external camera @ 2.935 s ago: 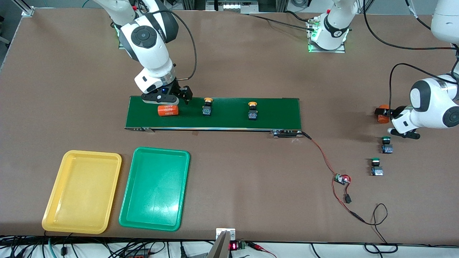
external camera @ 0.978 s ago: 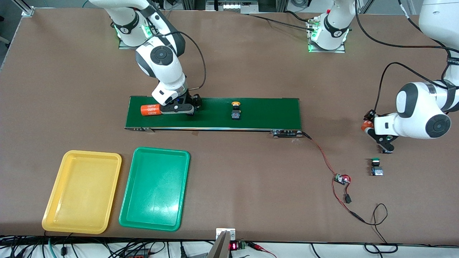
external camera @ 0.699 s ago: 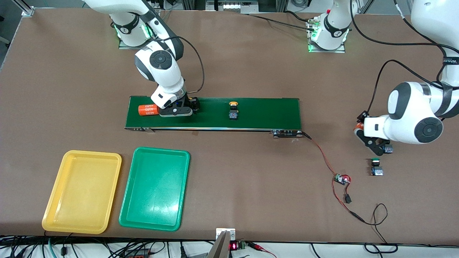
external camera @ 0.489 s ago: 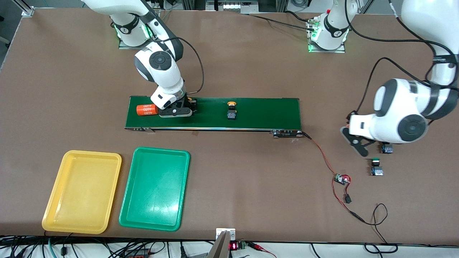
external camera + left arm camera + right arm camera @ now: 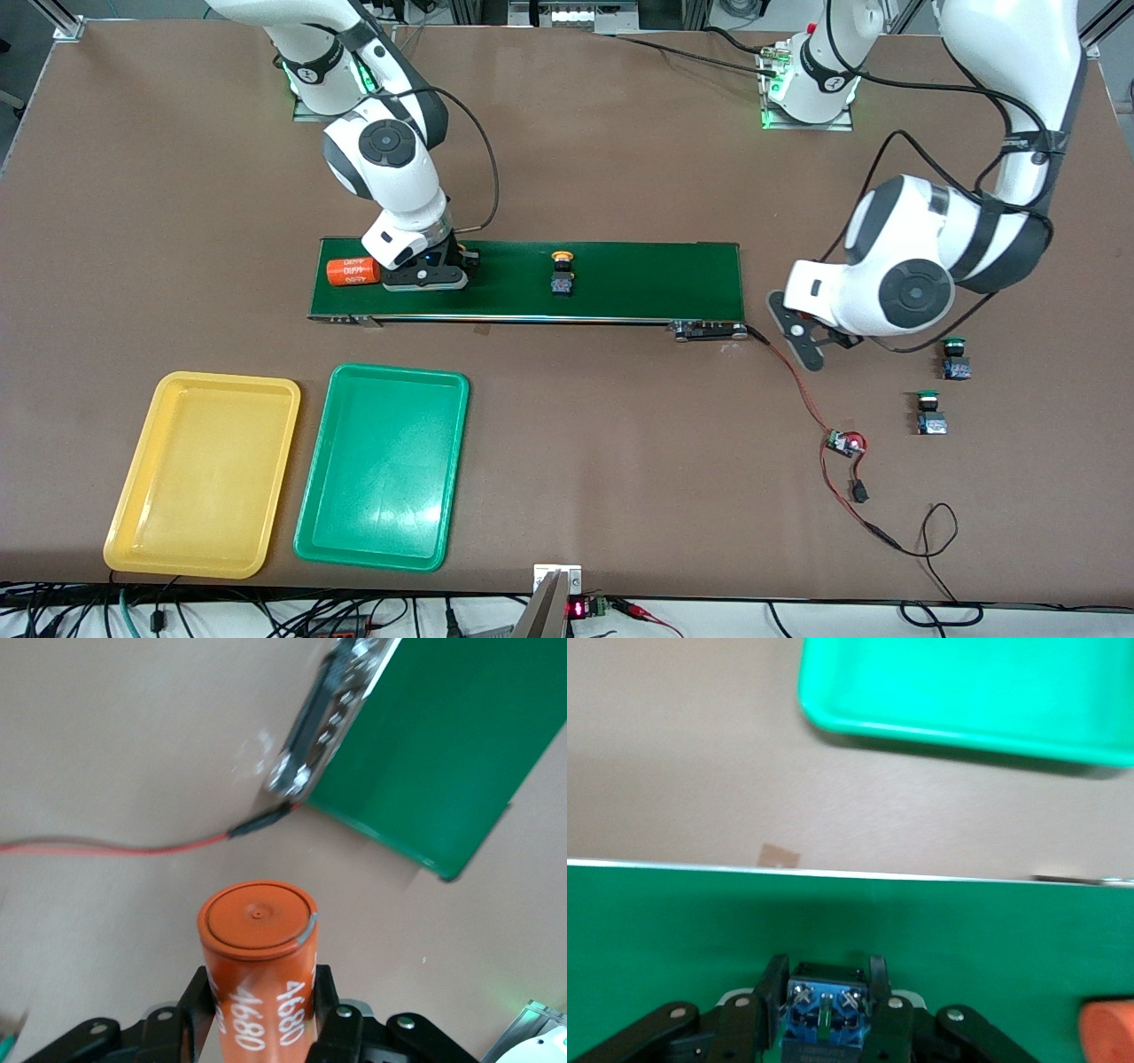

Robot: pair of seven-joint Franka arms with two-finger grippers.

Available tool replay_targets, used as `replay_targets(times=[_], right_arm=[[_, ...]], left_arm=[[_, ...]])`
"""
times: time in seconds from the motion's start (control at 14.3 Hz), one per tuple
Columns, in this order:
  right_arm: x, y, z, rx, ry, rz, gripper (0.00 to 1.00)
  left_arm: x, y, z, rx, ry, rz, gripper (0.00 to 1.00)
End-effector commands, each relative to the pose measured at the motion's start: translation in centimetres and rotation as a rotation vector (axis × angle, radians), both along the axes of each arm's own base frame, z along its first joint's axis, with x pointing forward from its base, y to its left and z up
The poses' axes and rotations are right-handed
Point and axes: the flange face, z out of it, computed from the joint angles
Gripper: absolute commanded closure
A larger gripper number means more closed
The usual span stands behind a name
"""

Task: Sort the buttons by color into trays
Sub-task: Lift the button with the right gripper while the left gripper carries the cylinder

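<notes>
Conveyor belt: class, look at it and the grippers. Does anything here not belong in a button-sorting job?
Yes. An orange cylinder marked 4680 lies on its side on the conveyor belt, beside the right gripper. The left gripper grips a second cylinder. Neither is a button.

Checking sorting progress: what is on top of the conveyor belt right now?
On the conveyor belt: an orange cylinder, one yellow button standing free, and the right gripper shut on another button, whose cap is hidden.
</notes>
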Motion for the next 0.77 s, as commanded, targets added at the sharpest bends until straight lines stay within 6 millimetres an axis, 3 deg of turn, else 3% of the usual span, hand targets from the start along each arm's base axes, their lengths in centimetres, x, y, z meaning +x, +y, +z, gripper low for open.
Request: replay_targets(times=[0.0, 0.28, 0.49, 0.7], right_arm=[[1.3, -2.7, 5.4, -0.069, -0.028, -0.047, 0.66], [4.4, -7.7, 9.7, -0.108, -0.048, -0.055, 0.68], [7.0, -11.1, 12.3, -0.055, -0.007, -0.046, 0.71], [9.6, -15.9, 15.0, -0.012, 0.034, -0.022, 0.71]], left_arm=[[-1.0, -3.2, 1.4, -0.051, 0.008, -0.068, 0.77], [-2.9, -7.7, 0.9, -0.091, 0.032, -0.154, 0.79], [-4.2, -10.7, -0.7, -0.095, 0.064, -0.208, 0.79], [-5.9, -12.9, -2.9, -0.078, 0.101, -0.257, 0.79]])
